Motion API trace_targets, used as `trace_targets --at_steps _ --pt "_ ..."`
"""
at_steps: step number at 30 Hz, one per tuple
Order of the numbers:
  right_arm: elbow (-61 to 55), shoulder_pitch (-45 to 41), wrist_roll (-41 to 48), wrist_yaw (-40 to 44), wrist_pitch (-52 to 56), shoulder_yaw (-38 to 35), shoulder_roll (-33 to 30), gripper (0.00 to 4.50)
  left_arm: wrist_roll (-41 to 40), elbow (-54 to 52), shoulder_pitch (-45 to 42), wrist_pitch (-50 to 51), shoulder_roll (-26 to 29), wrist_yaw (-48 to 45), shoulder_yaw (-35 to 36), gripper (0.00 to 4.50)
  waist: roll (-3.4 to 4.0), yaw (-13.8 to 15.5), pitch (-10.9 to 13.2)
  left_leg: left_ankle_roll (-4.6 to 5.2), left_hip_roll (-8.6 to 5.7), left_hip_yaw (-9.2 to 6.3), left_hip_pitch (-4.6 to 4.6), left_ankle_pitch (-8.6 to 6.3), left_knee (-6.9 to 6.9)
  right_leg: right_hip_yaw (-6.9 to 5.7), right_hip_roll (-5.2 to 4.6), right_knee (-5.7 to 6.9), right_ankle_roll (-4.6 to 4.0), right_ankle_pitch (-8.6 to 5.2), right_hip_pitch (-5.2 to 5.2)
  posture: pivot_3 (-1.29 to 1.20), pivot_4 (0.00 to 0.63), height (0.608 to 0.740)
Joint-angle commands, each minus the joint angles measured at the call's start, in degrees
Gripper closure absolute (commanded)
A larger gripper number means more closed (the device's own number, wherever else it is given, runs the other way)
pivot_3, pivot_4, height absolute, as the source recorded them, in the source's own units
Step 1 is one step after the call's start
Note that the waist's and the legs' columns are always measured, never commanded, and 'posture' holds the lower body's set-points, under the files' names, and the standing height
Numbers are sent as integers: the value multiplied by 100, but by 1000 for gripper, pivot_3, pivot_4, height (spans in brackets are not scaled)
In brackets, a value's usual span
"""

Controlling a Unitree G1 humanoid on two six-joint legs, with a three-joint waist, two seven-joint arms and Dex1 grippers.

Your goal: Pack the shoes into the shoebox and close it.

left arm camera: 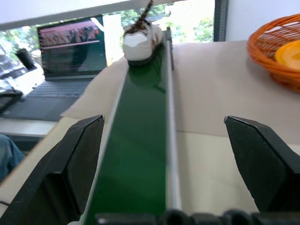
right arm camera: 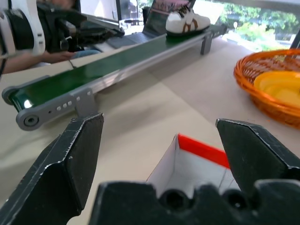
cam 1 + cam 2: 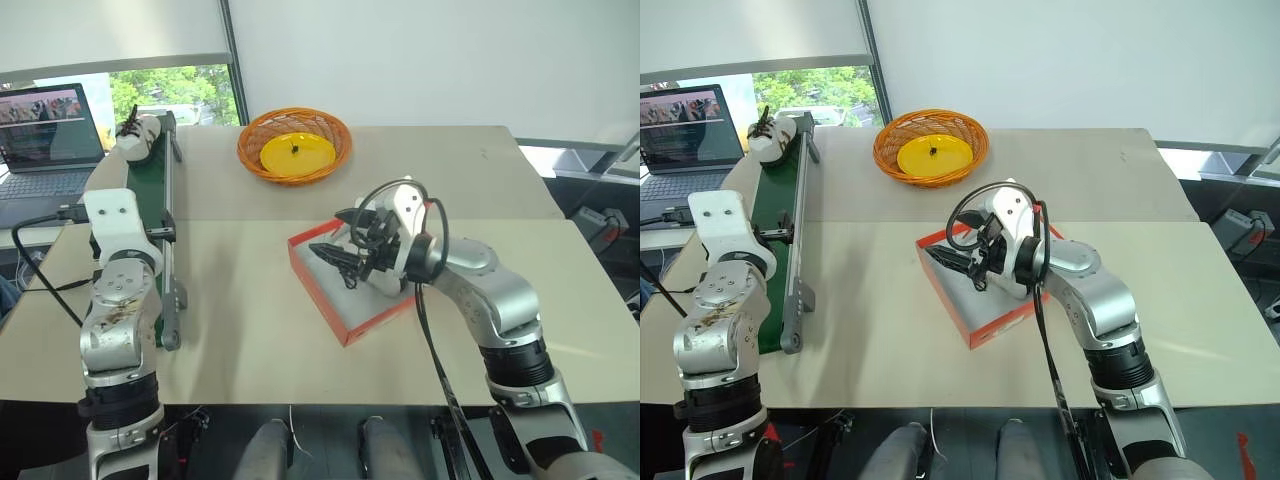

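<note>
Shoebox (image 3: 345, 300) on the worktop (image 3: 250, 330), with one shoe (image 3: 138, 136) lying on a conveyor belt (image 3: 152, 200).

The orange-red shoebox, white inside, is seen lying open near the middle of the beige worktop, turned at an angle to the worktop's edges. The right gripper (image 3: 335, 255) is held over the box, its jaws spread wide and nothing gripped between them. A white shoe with dark laces is seen at the far end of the green conveyor belt, which runs along the robot's left side of the worktop. The left gripper (image 1: 173, 159) is held above the near part of the belt, pointing along it toward the shoe, its jaws likewise fully apart and empty. A round orange wicker basket (image 3: 294, 145) holding a yellow disc (image 3: 297, 153) is placed beyond the box, and an open laptop (image 3: 45, 140) stands left of the belt.
</note>
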Motion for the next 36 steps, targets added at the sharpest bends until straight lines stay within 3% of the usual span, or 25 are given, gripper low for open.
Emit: trace_targets --at_steps 1,15,26,36 --pt "-249 -12 28 -52 -111 -21 59 0 103 227 257 -912 226 -362 100 109 0 7 0 0 0 0 1 0 0 0 0 2 0 0 0 0 150 740" --pt "-463 -53 134 -118 176 -39 -26 0 -576 2060 1035 -3297 133 -1217 916 109 -8 21 -5 1 2 4 7 0 -1 4 -1 6 0 0 0 0 150 740" --pt "-543 -103 166 -172 310 -48 -17 0 -1004 2898 879 -3308 290 -1930 872 109 -16 20 -10 1 2 4 14 0 0 4 0 11 0 0 3 0 150 740" --pt "-650 -37 172 -208 378 -80 -21 0 -1022 3162 696 -3349 537 -2005 919 109 -17 -3 -10 1 4 6 17 0 -1 4 0 13 0 0 2 0 150 740"
